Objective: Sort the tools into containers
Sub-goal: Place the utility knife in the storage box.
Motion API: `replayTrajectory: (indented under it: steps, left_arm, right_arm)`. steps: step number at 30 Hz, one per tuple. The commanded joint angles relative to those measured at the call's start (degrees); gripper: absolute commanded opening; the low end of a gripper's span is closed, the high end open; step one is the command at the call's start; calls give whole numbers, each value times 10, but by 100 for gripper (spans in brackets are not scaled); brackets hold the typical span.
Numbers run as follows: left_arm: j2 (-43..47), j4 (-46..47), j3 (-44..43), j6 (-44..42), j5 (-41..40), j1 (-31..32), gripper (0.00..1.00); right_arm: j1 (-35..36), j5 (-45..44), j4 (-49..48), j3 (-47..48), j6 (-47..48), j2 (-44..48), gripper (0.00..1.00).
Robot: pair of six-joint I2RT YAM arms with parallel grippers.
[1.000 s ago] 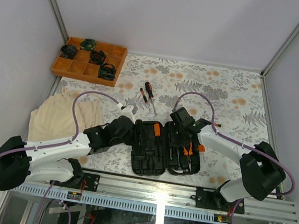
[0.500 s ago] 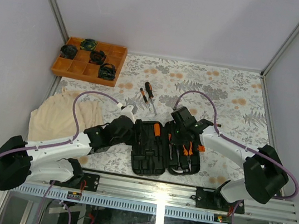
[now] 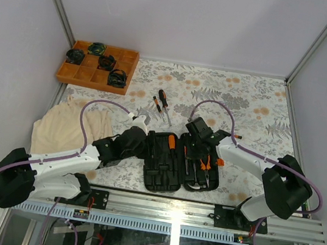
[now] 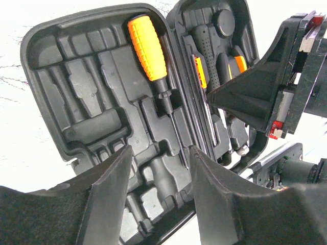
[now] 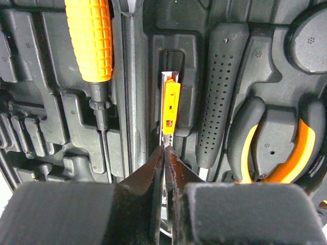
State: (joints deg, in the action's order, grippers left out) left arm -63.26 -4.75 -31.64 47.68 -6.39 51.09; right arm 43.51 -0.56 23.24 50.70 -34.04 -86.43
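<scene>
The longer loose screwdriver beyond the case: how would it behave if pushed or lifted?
The screwdriver looks stiff and probably light. Its seemingly round handle may roll on the flat tablecloth if pushed sideways. Held by the thin shaft, it would likely tip handle-down.

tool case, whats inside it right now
In the tool case, left half: an orange-handled screwdriver. Right half: a slim tool with an orange tab, a black dotted handle and pliers. The right end effector covers the slots' lower ends.

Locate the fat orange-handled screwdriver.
Top view: the orange-handled screwdriver lies in the left half of the open black case, right beside the hinge, handle pointing away from the arm bases.
</scene>
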Motion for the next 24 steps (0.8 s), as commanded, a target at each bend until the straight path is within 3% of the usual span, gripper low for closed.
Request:
replayTrajectory:
  steps: [1,24]
  left_arm:
    - [1,24,4,-2,0,-5,48]
    - [4,25,12,-1,-1,-7,48]
  right_arm:
    - [6,7,-11,3,8,-5,8]
    - [6,0,9,-2,9,-45,3]
